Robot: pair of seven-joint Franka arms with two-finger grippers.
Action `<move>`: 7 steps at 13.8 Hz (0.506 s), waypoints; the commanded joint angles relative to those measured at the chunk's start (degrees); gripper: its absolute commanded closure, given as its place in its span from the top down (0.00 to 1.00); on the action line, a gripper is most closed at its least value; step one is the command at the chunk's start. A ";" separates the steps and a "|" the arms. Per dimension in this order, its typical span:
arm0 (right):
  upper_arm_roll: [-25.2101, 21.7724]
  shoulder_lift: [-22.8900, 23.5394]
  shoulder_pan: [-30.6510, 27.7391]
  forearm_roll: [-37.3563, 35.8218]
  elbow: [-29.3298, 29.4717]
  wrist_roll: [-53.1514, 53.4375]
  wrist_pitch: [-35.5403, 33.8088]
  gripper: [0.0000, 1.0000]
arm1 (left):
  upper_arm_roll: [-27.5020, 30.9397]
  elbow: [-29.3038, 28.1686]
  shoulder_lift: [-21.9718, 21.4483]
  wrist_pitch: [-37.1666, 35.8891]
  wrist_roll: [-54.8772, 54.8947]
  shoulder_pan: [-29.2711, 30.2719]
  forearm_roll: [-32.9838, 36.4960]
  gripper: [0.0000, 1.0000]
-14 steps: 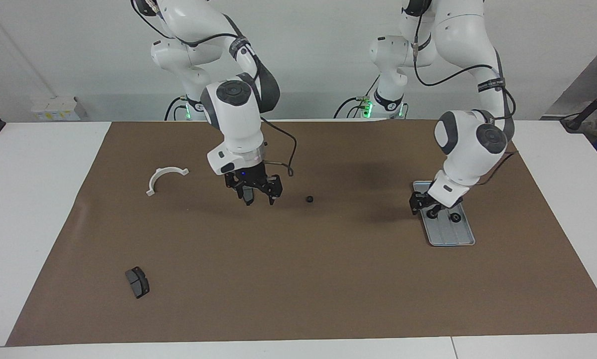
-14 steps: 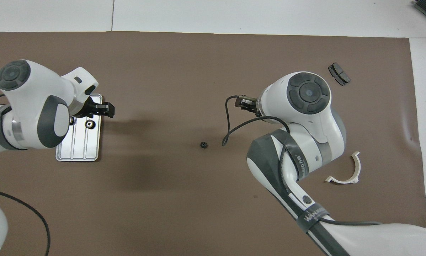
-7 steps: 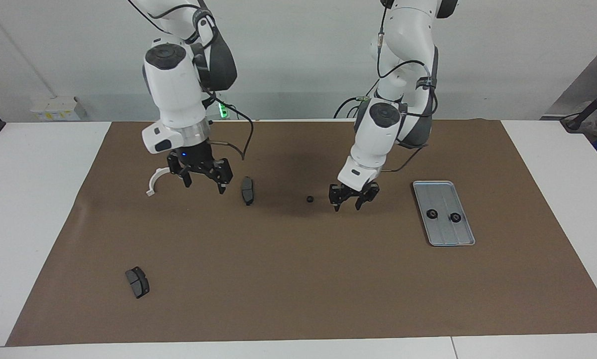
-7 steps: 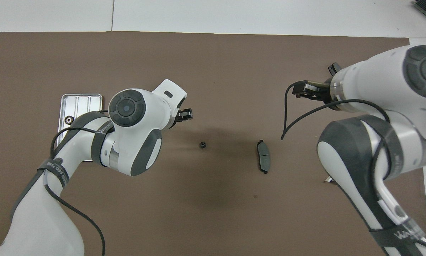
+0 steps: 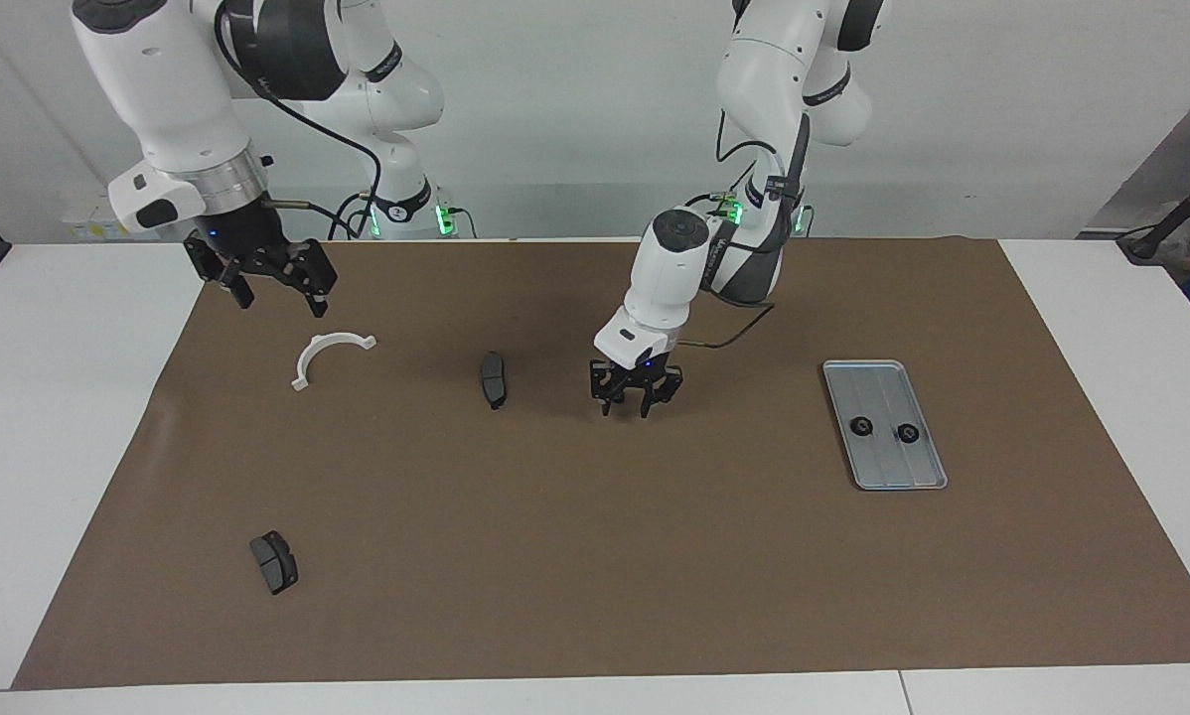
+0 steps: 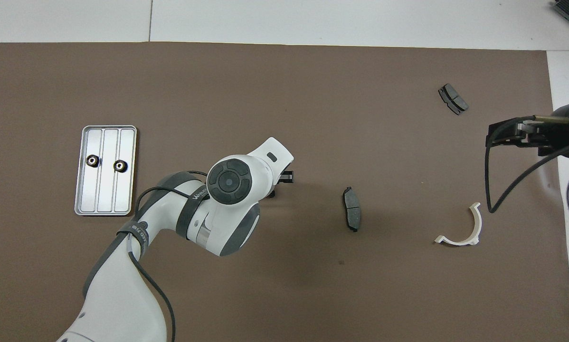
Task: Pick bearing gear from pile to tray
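Left gripper (image 5: 627,407) is low at mid-mat, straddling a hidden ring (I judge) — whether gripping, I cannot tell. Tray (image 5: 921,477) lies toward that arm's end; right gripper (image 5: 272,288) is moving away, open.

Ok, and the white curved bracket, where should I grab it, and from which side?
Take the white bracket at the middle of its arc, from straight above. It lies flat on the mat as a thin band with a small tab at each end, so put one finger inside the curve and one outside. The open right hand hangs closest.
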 commanded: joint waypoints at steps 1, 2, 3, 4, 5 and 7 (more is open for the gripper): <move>0.82 0.97 -2.10 0.90 4.94 -2.29 -5.22 1.00 | 1.03 -2.65 -1.38 1.08 -0.37 -2.02 0.45 0.60; 1.52 1.15 -2.99 0.81 5.47 -2.38 -6.19 1.00 | 1.03 -3.26 -1.56 1.07 -0.29 -2.28 0.45 0.60; 2.31 1.76 -4.48 0.81 6.96 -2.55 -7.59 1.00 | 1.11 -3.79 -1.73 0.73 -0.11 -2.98 0.45 0.59; 4.06 2.37 -5.10 0.81 8.28 -2.73 -8.21 1.00 | 1.11 -4.40 -1.91 0.63 -0.02 -2.99 0.54 0.58; 4.77 2.47 -5.63 0.72 8.29 -2.73 -8.30 1.00 | 1.11 -4.67 -2.00 0.46 0.07 -3.08 0.54 0.57; 6.61 2.47 -6.50 0.11 8.47 -2.56 -9.00 1.00 | 1.11 -5.46 -2.17 0.46 0.15 -3.34 0.54 0.54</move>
